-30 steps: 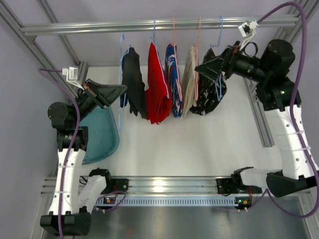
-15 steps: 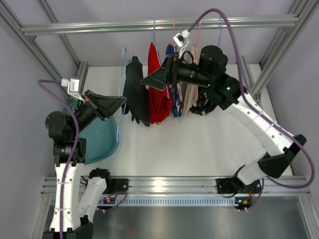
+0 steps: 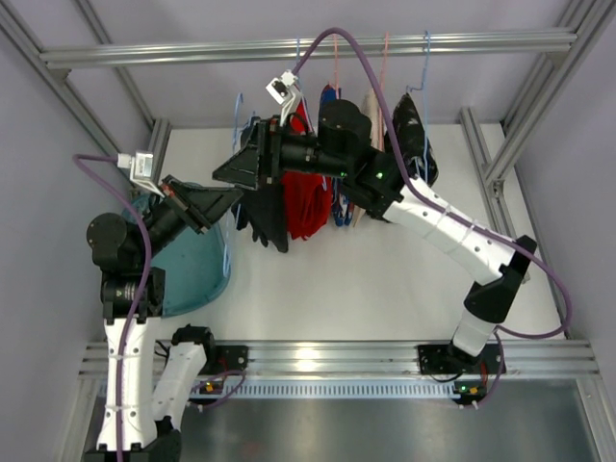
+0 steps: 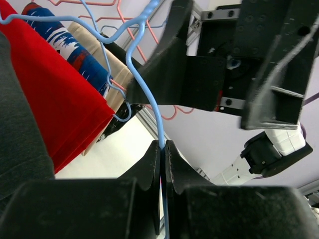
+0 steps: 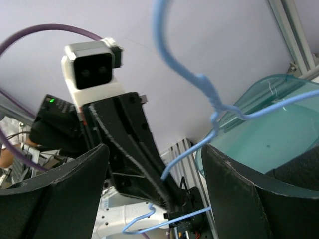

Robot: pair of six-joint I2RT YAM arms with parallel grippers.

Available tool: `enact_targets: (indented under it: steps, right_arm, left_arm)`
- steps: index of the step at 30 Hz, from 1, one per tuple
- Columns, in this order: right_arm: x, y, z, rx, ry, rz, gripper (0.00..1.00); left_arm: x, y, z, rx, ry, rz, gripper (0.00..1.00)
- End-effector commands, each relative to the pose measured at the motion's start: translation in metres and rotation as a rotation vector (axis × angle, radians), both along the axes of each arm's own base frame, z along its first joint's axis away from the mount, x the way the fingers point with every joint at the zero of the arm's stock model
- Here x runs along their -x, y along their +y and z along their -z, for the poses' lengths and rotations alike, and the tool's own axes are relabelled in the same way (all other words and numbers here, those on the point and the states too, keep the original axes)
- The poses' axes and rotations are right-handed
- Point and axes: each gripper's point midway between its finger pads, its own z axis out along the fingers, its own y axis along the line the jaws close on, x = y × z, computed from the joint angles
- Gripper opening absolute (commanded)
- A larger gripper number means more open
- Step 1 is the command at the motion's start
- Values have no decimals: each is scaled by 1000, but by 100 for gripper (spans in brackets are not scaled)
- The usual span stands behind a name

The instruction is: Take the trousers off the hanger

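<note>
Long axis, black pair: the plain black cloth trousers (image 3: 262,207) hang draped. I read their length as running top to bottom, upper fold toward the rail and loose end toward the table.
Long axis, red pair: the bright red cloth trousers (image 3: 308,207) hang the same way, touching the black pair on its right side.
Surface: a white table top (image 3: 385,279) lies under the garments. A translucent teal plastic tub (image 3: 197,269) sits on its left part, under my left arm.
Room: an aluminium rail (image 3: 192,53) crosses the far side, with lilac walls (image 3: 38,173) around the frame. A blue-and-white patterned garment (image 4: 60,37) and a beige garment (image 4: 94,50) hang just past the red pair.
Left gripper (image 4: 163,147): its fingers are pinched tight on the light-blue wire hanger (image 4: 143,24), low on the wire.
Right gripper (image 3: 231,168): it is raised above the black pair. Its jaws stand apart either side of the hanger's neck, and in the right wrist view I see no contact with the wire.
Trousers relative to the grippers: black cloth fills the left edge of my left wrist view, beside the pinched wire, with the red cloth next to it. The trousers are in neither gripper.
Hook: I cannot tell whether it sits on the rail.
</note>
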Motion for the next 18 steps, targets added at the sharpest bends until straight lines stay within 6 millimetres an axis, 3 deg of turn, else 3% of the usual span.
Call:
enact_targets:
  steps: [1,5,7,8,9,13,14,17,18]
  right_arm:
    - [1,8,-21,-58,-4,30,76]
    - [-3,6,-22,-57,0,56,71]
    - [-4,9,-25,-67,-1,54,62]
    - [-4,10,-27,-73,-4,54,51]
    - [-5,11,-28,-77,-5,54,46]
    - [-1,16,-35,-106,1,17,34]
    - [1,17,-37,-114,0,7,33]
    - [14,17,-45,-145,-25,-60,0]
    - [17,16,-48,-152,-34,-75,0]
  left_arm:
    - [37,2,-72,-46,-374,-43,0]
    - [43,1,-73,-55,-386,-32,0]
    - [42,0,-70,-59,-384,-28,0]
    - [42,0,-68,-60,-380,-25,0]
    - [42,0,-67,-62,-379,-23,0]
    - [46,-2,-61,-76,-386,-9,1]
    - [45,-2,-59,-84,-385,-6,4]
    - [45,-3,-53,-106,-390,-3,16]
    - [44,-2,-51,-111,-385,-13,23]
